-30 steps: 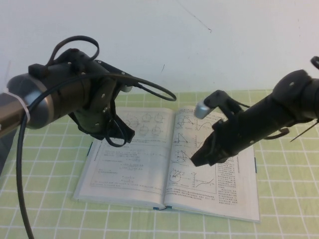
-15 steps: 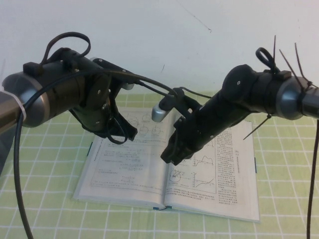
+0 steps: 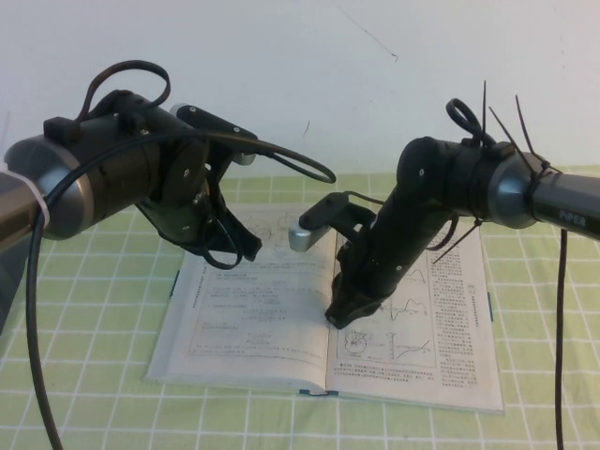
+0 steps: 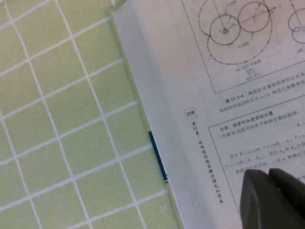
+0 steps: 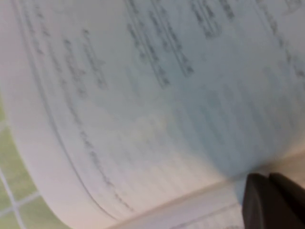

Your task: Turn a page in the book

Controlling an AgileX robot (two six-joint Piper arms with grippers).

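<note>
The book [image 3: 412, 375] lies open on the green checked cloth. The page [image 3: 253, 309] lies flat as its left-hand leaf, with circular diagrams at the top and dense text below. It also shows in the left wrist view [image 4: 228, 71]. My left gripper [image 3: 228, 251] is shut, with its tips high over the far part of that page [image 4: 272, 187]. My right gripper [image 3: 341, 315] is shut and points down at the right-hand leaf right beside the spine. In the right wrist view its tips [image 5: 269, 196] sit at the gutter, under the curve of the page [image 5: 157, 105].
The green checked cloth [image 3: 84, 281] covers the table around the book, with a white wall behind. The book's blue cover edge [image 4: 157, 155] shows beside the stacked leaves. A blue ribbon end [image 3: 319, 393] sticks out at the near end of the spine.
My right gripper has swung left from the middle of the right-hand leaf to the spine and come lower. The book has slid a little to the right. My left gripper has barely moved.
</note>
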